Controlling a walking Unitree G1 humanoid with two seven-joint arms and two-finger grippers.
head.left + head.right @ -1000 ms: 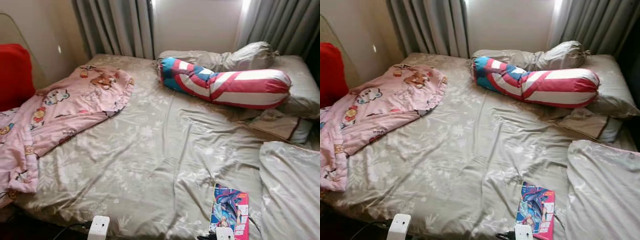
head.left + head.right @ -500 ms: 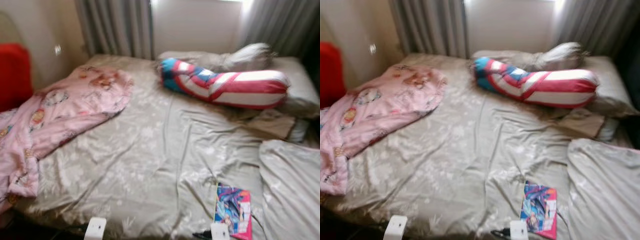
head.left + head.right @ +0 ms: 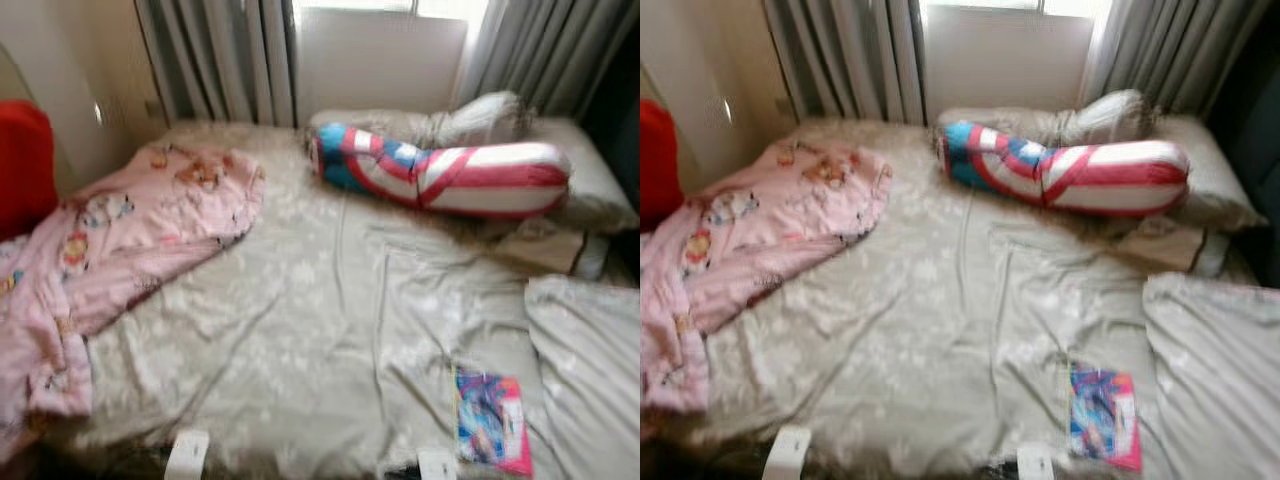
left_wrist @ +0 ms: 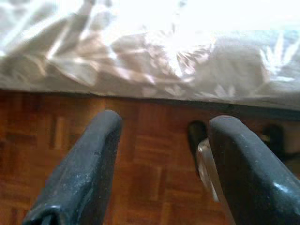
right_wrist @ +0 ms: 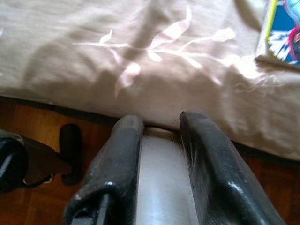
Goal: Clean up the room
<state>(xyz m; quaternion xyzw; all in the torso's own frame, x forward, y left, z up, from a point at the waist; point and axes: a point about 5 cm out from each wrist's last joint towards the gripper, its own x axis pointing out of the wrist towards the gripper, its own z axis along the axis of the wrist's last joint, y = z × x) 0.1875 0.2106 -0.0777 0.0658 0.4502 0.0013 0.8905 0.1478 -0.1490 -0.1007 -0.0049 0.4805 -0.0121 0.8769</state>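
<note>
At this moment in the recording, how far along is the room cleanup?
Nothing looks done yet. The pink cartoon-print blanket lies crumpled on the bed's left side, the red, white and blue striped bolster lies askew near the pillows, and the colourful book sits on the beige floral sheet. In hand: the right gripper is closed on a pale cylindrical object. The left gripper hangs open above the wooden floor.

My left pincer (image 4: 159,168) has matt black rubbery fingers; beneath lies glossy wooden parquet floor (image 4: 150,159), beside the bed's satiny sheet (image 3: 330,330).
</note>
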